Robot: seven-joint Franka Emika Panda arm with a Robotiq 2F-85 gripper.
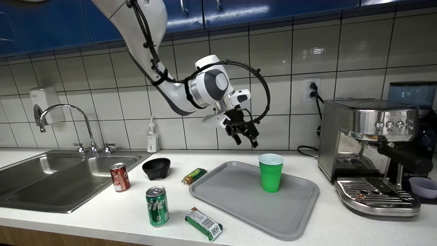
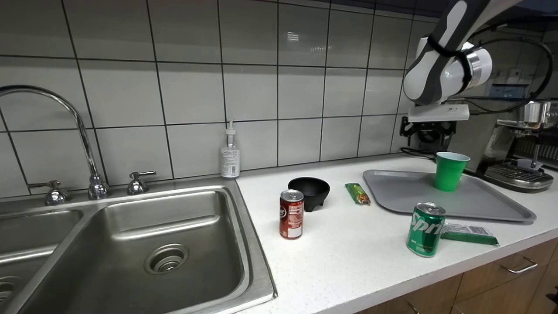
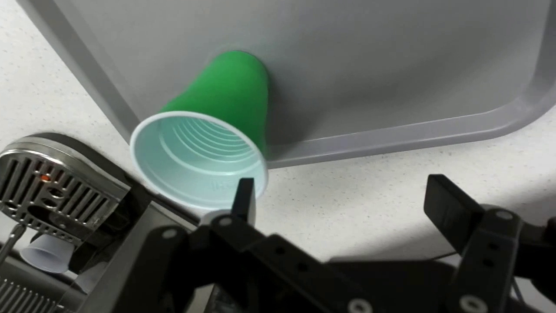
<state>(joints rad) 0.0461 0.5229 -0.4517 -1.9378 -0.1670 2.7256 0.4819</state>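
Observation:
My gripper is open with nothing between its fingers. It also shows in both exterior views, above the counter near the tiled wall. The nearest thing is a green cup with a white inside. The cup stands upright on the grey tray; it shows in an exterior view and the wrist view. One finger overlaps the cup's rim in the wrist view, but the fingertips are above and apart from it in an exterior view. Bare counter shows between the fingers.
An espresso machine stands beside the tray. A green Sprite can, a red can, a black bowl, a green wrapped bar and a green-yellow packet lie toward the sink. A soap bottle stands by the wall.

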